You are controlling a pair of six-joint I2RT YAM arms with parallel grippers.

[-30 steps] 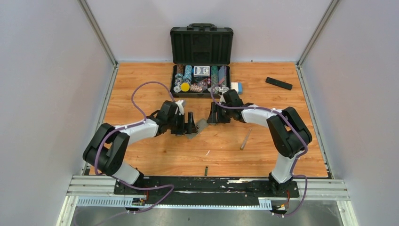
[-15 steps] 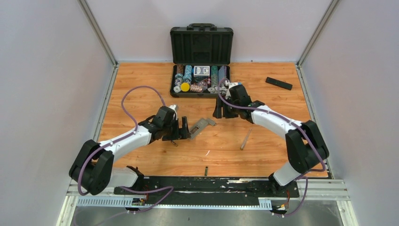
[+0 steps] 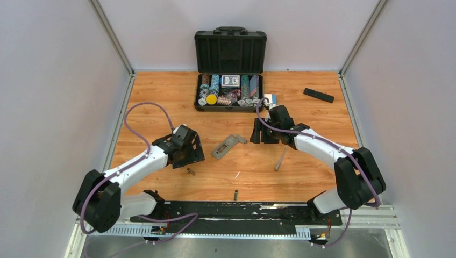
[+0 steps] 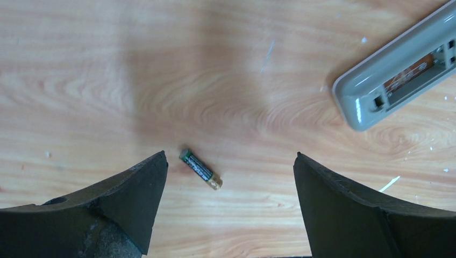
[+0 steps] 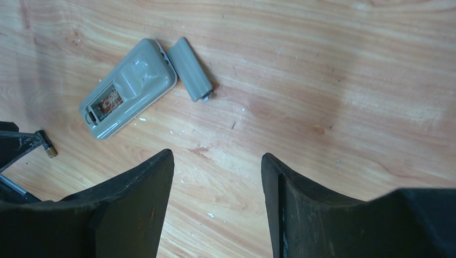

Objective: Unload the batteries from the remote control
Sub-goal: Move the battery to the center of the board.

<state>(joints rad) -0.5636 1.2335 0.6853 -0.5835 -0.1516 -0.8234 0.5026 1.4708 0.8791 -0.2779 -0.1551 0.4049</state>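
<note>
We are looking down at a wooden table (image 3: 322, 177), where our left gripper (image 4: 230, 158) and right gripper (image 5: 218, 156) are both hanging with jaws released, grasping nothing. The grey remote (image 5: 129, 88) is lying with its compartment open, its cover (image 5: 191, 69) just beside it. One battery (image 4: 200, 169) is lying loose on the wood between the left jaws, apart from the remote

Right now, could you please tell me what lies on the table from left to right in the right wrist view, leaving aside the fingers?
battery → grey remote → detached grey cover
</note>
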